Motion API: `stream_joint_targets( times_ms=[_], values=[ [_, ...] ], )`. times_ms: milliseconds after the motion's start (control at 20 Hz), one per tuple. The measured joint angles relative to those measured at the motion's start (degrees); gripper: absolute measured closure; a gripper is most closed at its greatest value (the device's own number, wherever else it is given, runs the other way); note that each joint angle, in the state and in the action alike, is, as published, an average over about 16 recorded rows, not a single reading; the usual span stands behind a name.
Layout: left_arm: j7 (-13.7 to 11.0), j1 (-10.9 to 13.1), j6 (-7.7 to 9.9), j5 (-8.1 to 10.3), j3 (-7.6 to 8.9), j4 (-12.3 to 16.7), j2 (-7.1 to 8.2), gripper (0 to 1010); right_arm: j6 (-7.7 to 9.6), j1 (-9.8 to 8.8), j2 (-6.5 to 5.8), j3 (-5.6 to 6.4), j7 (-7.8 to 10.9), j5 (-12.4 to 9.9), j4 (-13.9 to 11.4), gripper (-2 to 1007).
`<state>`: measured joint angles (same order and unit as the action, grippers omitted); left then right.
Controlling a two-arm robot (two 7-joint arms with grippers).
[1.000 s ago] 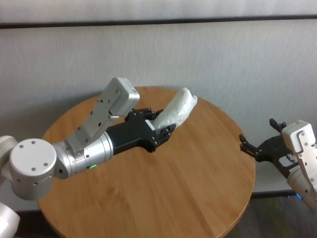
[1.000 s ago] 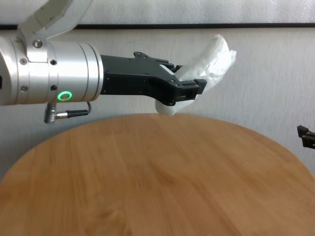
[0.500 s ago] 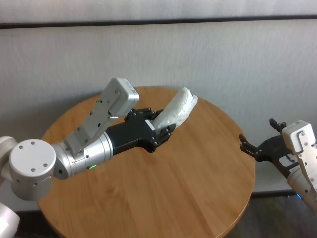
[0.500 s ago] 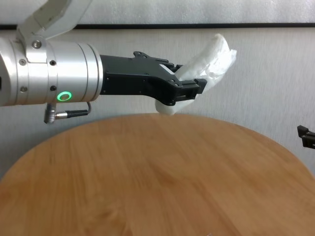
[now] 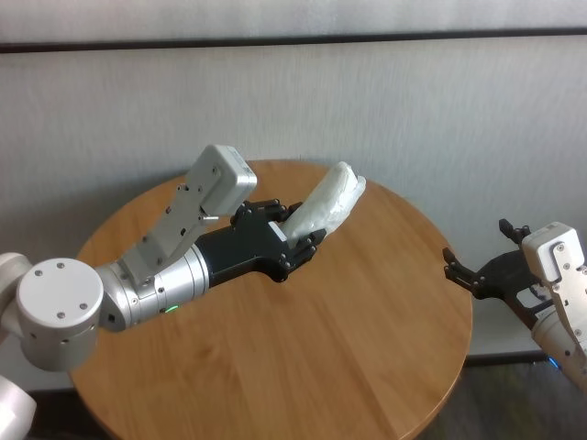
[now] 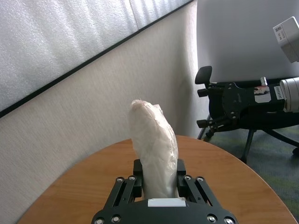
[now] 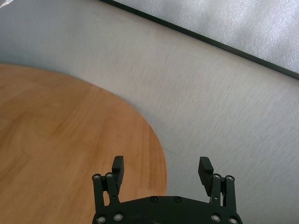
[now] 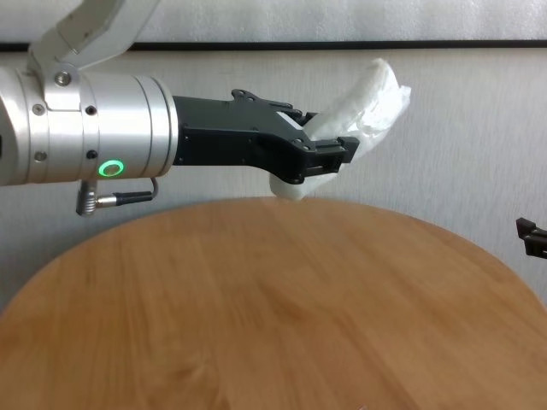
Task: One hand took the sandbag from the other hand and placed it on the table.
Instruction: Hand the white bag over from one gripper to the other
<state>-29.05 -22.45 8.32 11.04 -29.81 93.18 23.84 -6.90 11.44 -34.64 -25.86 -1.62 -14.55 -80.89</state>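
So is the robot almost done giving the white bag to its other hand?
Not yet, it's only starting. Done: the left gripper is shut on the sandbag and holds it up above the table. In hand: the right gripper waits open just off the table's right edge, well apart from the bag. Left to do: the right gripper must reach over, take the bag, and set it down on the table.

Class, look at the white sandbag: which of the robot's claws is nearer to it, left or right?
Left. The left claw is shut on the sandbag, holding it above the table. The right claw waits open, off the table's right edge, well apart from it.
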Motion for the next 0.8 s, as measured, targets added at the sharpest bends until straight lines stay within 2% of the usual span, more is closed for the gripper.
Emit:
stream_joint_targets(
  times_ms=[800],
  values=[
    [0.0, 0.1, -0.17, -0.03, 0.06, -0.1, 0.0, 584, 0.0, 0.0, 0.0, 0.0, 0.0, 0.0, 0.0, 0]
  ],
)
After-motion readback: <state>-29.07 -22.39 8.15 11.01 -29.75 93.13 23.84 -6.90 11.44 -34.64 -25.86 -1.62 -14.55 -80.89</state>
